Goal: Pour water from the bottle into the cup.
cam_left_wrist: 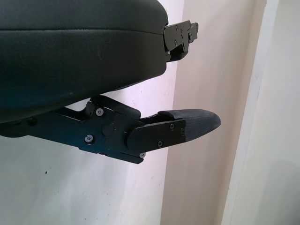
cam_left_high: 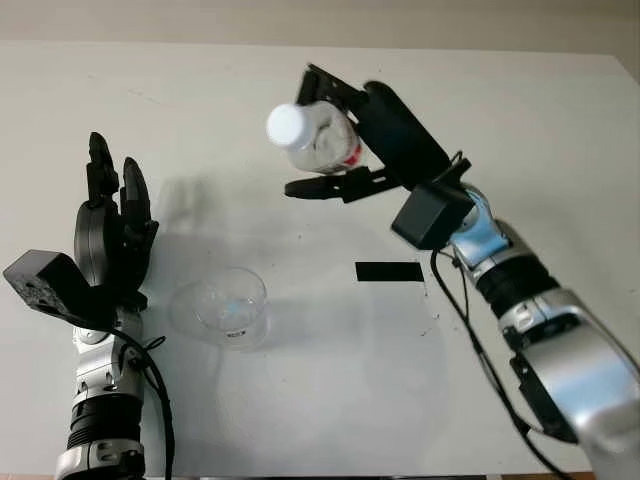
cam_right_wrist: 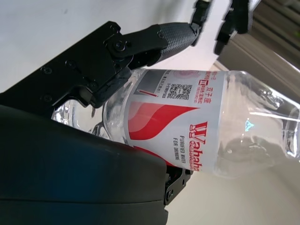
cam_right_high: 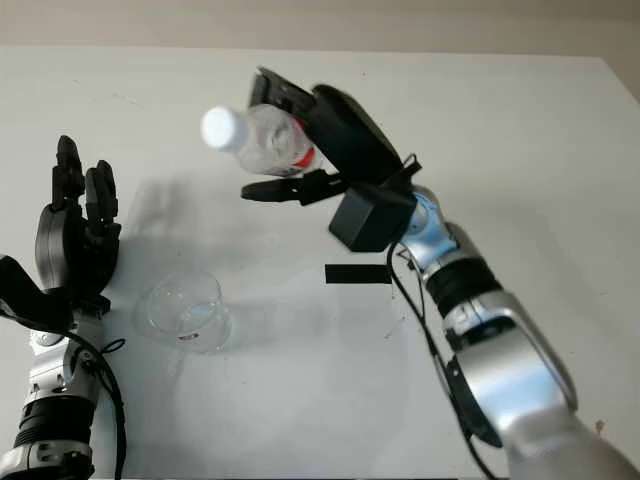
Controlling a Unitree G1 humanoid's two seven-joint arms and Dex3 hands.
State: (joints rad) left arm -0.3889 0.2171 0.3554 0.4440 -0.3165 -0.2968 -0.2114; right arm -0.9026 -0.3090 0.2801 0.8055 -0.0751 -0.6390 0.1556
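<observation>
My right hand (cam_left_high: 335, 140) is shut on a clear plastic bottle (cam_left_high: 318, 138) with a red and white label (cam_right_wrist: 187, 122) and a white cap (cam_left_high: 288, 123). It holds the bottle above the table's middle, tipped with the cap toward the left and toward me. A clear plastic cup (cam_left_high: 222, 305) stands upright on the white table (cam_left_high: 520, 120), lower and to the left of the bottle. My left hand (cam_left_high: 112, 215) is open, just left of the cup and apart from it.
A black rectangular strip (cam_left_high: 388, 271) lies on the table to the right of the cup, under my right forearm. A beige wall runs along the table's far edge.
</observation>
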